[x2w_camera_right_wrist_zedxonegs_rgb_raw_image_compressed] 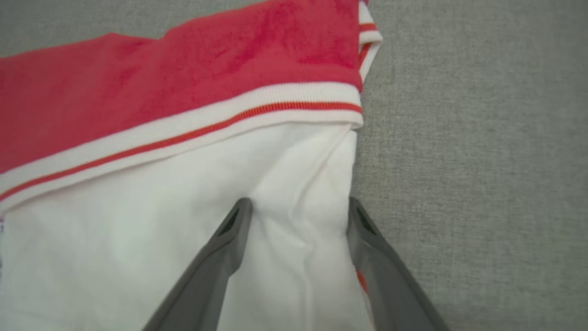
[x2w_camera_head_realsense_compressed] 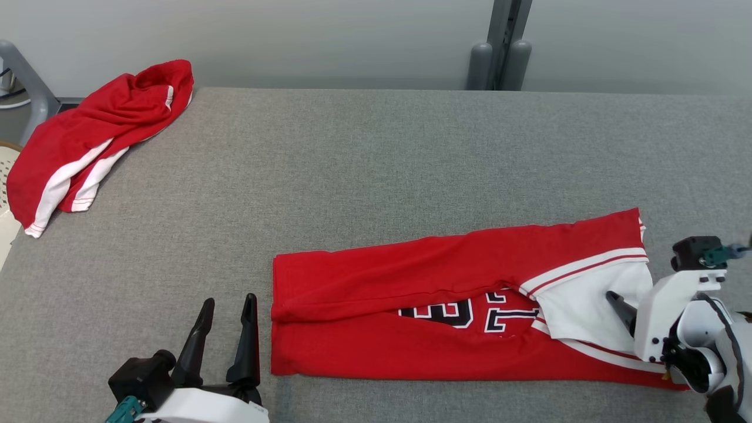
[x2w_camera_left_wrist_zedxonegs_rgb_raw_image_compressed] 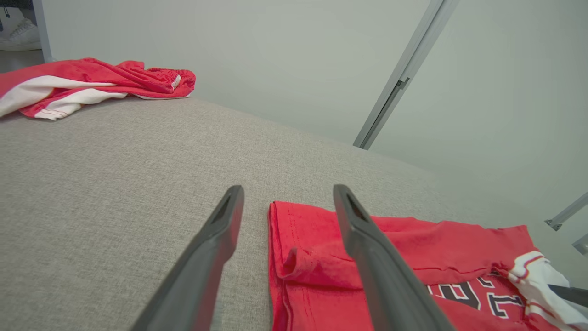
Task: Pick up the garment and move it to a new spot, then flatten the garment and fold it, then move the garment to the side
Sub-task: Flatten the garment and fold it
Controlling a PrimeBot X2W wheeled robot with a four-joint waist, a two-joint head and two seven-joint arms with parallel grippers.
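Note:
The garment [x2w_camera_head_realsense_compressed: 411, 276], a red jersey with black-and-white lettering, lies folded lengthwise on the grey table [x2w_camera_head_realsense_compressed: 376, 164], near its front edge. My left gripper [x2w_camera_head_realsense_compressed: 230, 301] stands open just left of the jersey's left end, touching nothing. In the left wrist view, that gripper [x2w_camera_left_wrist_zedxonegs_rgb_raw_image_compressed: 288, 189] has one finger over the garment [x2w_camera_left_wrist_zedxonegs_rgb_raw_image_compressed: 413, 243] and the other over bare table. My right gripper [x2w_camera_head_realsense_compressed: 617, 299] is at the jersey's right end. In the right wrist view, its open fingers [x2w_camera_right_wrist_zedxonegs_rgb_raw_image_compressed: 298, 204] straddle a wrinkle of the white sleeve [x2w_camera_right_wrist_zedxonegs_rgb_raw_image_compressed: 138, 230], below the red-and-white trim [x2w_camera_right_wrist_zedxonegs_rgb_raw_image_compressed: 183, 133].
A second red garment [x2w_camera_head_realsense_compressed: 88, 141] with white stripes lies crumpled at the table's far left corner and hangs over the edge. Two grey posts [x2w_camera_head_realsense_compressed: 499, 64] stand behind the table's back edge. A pale basket rim [x2w_camera_head_realsense_compressed: 6, 170] shows at the left.

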